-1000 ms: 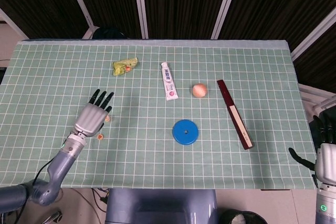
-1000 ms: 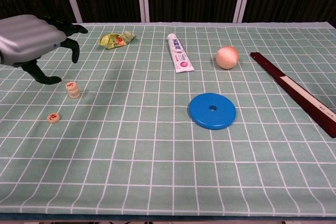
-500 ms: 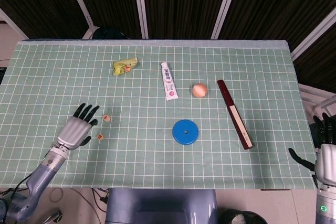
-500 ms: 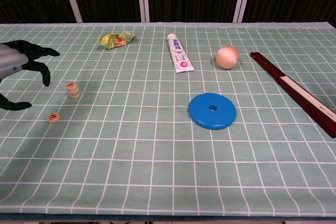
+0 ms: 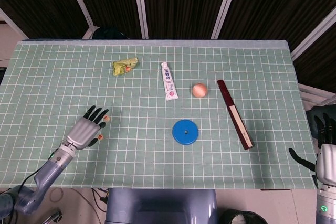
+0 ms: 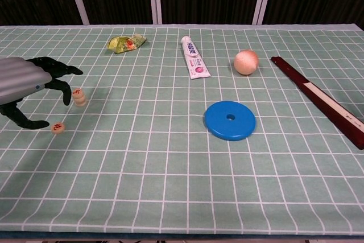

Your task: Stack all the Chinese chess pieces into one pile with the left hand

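One loose chess piece (image 6: 57, 127) lies flat on the green grid mat (image 6: 170, 157), just beside and nearer the front edge than the small pile (image 6: 79, 97), which looks like two or perhaps three pieces already stacked; so the stacking seems mostly done, with this last disc left to lift and set on top. The pieces are pale wooden discs with a red character on the upper face, too small to read. The left hand (image 6: 25, 86) hovers at the mat's left side with its dark fingers spread and curved downward, gripping nothing, its fingertips near both the pile and the loose piece. Farther out lie a blue disc (image 6: 230, 120), a toothpaste tube (image 6: 194, 58) and a crumpled yellow-green wrapper (image 6: 126, 42). The right hand (image 5: 325, 148) hangs off the table's right edge, fingers apart and holding nothing.
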`<state>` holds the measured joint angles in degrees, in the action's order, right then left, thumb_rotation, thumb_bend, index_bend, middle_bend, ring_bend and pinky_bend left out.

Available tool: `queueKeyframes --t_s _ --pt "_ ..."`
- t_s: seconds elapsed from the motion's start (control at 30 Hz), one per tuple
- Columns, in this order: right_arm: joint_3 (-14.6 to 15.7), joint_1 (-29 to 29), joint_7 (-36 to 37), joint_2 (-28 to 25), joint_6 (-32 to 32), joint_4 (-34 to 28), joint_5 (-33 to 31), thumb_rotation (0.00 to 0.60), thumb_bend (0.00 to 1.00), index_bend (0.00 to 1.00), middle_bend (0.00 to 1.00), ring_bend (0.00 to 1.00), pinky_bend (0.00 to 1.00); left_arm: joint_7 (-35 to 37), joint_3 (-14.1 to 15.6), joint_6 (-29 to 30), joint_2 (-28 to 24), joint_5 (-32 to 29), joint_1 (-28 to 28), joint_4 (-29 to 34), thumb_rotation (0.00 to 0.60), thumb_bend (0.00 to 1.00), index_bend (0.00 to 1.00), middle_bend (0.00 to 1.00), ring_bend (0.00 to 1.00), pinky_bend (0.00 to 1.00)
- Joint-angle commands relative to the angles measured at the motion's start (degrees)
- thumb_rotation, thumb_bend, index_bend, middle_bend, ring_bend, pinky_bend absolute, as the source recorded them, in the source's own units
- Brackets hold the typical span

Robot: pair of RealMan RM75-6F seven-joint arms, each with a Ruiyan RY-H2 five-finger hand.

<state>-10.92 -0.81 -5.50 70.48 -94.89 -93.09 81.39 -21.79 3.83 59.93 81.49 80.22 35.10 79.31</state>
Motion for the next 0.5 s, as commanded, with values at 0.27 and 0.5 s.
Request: queueKeyframes --t_s 0.27,0.5 --pt "-0.02 0.00 0.03 -0.03 0.07 -0.04 -0.08 0.600 0.23 0.10 0.01 0.00 0.00 0.25 -0.99 -0.68 1.37 1.12 0.23 -0.96 0.600 0.20 0.37 0.00 0.00 0.00" --pt "0.01 -0.02 0.06 -0.05 0.18 -0.07 -0.12 0.600 0.23 0.10 0.01 0.00 0.00 -0.51 -1.09 -1.19 1.09 1.25 -0.09 -0.75 0.600 0.07 0.34 0.00 0.00 0.00"
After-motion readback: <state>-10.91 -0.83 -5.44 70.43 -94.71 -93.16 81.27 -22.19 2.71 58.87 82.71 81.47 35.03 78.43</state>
